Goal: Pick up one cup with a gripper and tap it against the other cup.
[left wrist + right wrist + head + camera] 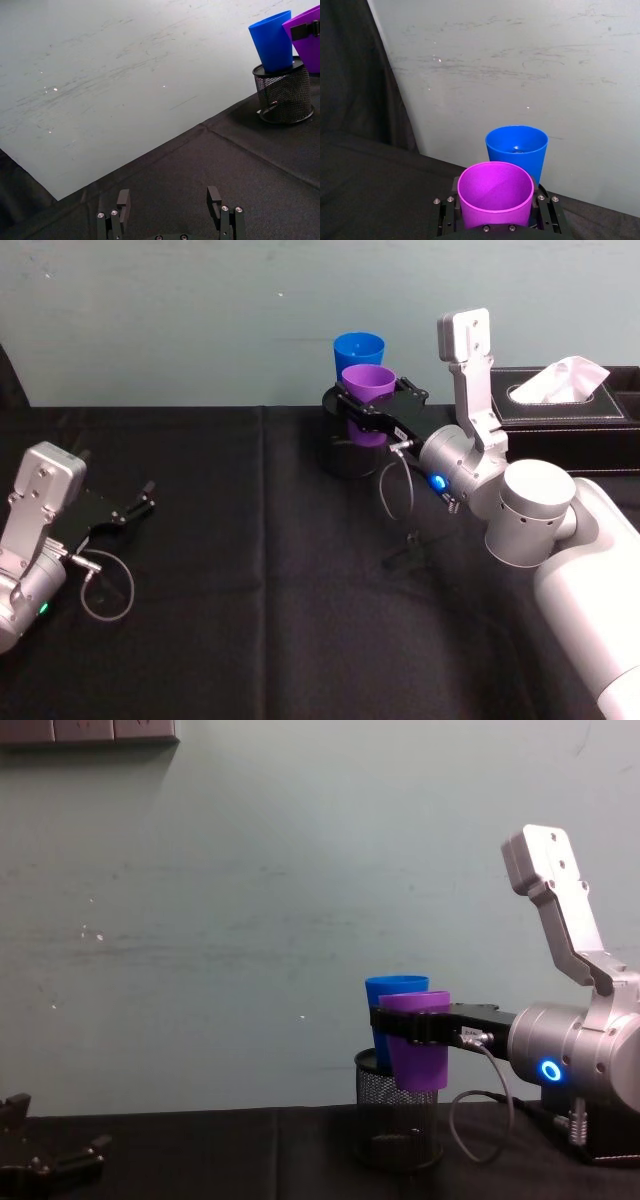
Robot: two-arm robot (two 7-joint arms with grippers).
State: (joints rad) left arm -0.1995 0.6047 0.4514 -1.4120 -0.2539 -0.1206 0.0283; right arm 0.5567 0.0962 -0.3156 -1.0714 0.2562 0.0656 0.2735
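Right gripper clamps purple cup beside blue cup (standing in mesh holder); left gripper gapes

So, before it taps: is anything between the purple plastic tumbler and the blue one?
Nothing visible. The right gripper holds the purple plastic tumbler close beside the blue plastic tumbler standing in a black mesh holder.

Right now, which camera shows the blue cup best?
The left wrist view: the blue cup shows nearly whole from the side, standing in the mesh holder. The right wrist view looks into its mouth, with the purple cup covering its lower part. In the head and chest views, the purple cup hides much of it.
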